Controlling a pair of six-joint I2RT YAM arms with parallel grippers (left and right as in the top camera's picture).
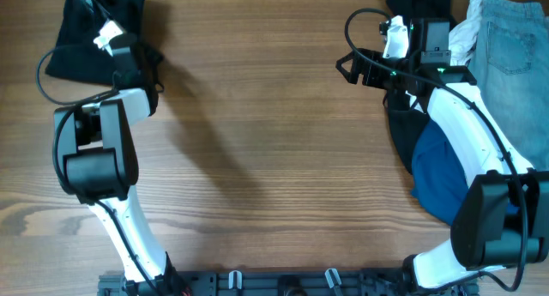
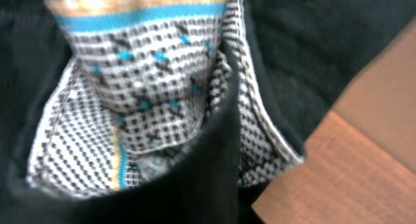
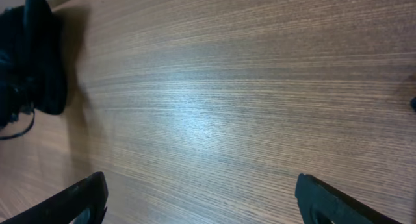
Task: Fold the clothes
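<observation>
A black garment [image 1: 75, 49] lies bunched at the table's far left corner. My left gripper [image 1: 96, 15] is down in it. In the left wrist view black cloth [image 2: 312, 42] fills the frame around a knitted black-and-white lining [image 2: 149, 87] with blue and yellow stripes. A ridge of black cloth runs up from where the jaws are, and the fingertips are buried in it. My right gripper [image 1: 345, 69] hovers over bare wood at the far right, pointing left. It stands wide open [image 3: 201, 185] with nothing between its fingers [image 3: 84, 198].
More clothes are piled along the right side: a light-denim piece [image 1: 515, 47], a white one [image 1: 463, 34], a bright-blue one [image 1: 446, 167] and black ones [image 1: 420, 0]. The right arm reaches over this pile. A wooden tabletop [image 1: 257, 116] lies between the arms.
</observation>
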